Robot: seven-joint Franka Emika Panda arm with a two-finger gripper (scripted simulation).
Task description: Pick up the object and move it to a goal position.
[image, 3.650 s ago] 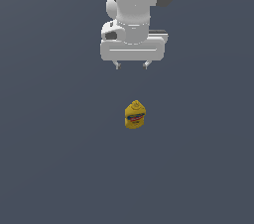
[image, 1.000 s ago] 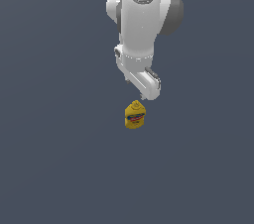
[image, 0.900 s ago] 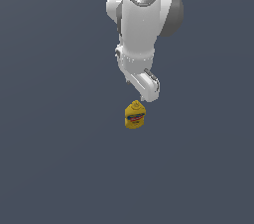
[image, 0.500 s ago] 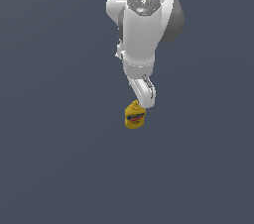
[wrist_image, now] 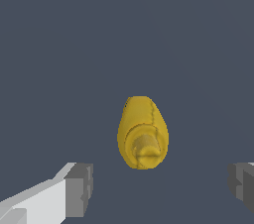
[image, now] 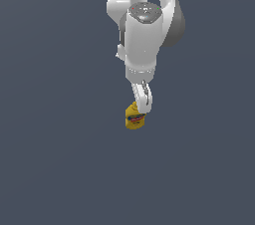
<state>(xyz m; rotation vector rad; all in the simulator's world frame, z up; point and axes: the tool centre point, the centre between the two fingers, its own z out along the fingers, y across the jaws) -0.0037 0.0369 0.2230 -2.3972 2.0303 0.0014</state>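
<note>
While my gripper (wrist_image: 158, 188) hangs with its jaws spread wide, one grey finger (wrist_image: 78, 190) to each side, the yellow bottle (wrist_image: 143, 133) stands upright between and just beyond them, untouched, cap toward me, on the dark grey floor (image: 60, 169) below.

A plain, flat, dark slate-grey counter (image: 55, 169) fills both views, evenly coloured and unmarked, with no visible edge or seam.
</note>
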